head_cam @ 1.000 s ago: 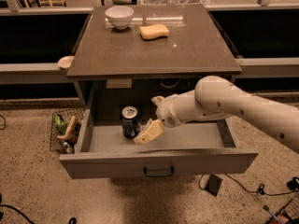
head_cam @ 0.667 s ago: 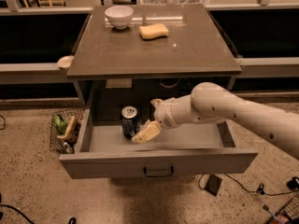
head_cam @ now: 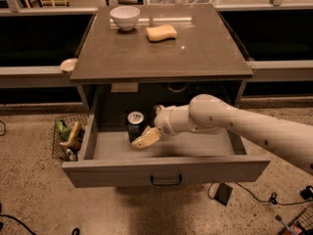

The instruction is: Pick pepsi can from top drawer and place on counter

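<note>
No readable text, brand, number or sign anywhere

Small dark blue soda can with silver top: side dark, no logo lettering legible

Pale rectangular tag above can, under front edge of dark grey-brown cabinet top: no writing legible

Tan two-finger gripper just right of can, low, inside wide grey-brown wooden drawer: no markings legible
</note>
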Controlling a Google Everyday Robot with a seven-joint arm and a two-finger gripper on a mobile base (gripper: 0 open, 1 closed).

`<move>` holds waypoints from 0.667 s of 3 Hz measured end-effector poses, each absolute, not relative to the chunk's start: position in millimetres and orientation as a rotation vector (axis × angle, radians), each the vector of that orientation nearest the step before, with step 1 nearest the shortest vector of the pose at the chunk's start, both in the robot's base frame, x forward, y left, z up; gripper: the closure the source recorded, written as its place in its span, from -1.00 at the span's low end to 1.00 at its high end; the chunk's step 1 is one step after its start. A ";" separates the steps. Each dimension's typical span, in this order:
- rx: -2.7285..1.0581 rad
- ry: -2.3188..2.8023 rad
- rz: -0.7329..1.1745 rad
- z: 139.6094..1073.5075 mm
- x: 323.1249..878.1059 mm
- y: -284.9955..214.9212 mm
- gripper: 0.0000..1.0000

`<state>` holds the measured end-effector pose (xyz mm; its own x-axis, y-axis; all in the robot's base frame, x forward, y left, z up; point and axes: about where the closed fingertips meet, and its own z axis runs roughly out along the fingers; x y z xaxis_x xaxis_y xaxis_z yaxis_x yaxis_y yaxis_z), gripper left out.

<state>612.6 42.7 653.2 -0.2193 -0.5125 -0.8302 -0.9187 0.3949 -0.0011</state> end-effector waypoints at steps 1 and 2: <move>-1.229 1.859 0.648 648.1 622.0 53.1 -1.00; -1.224 1.849 0.644 644.8 628.1 60.6 -0.62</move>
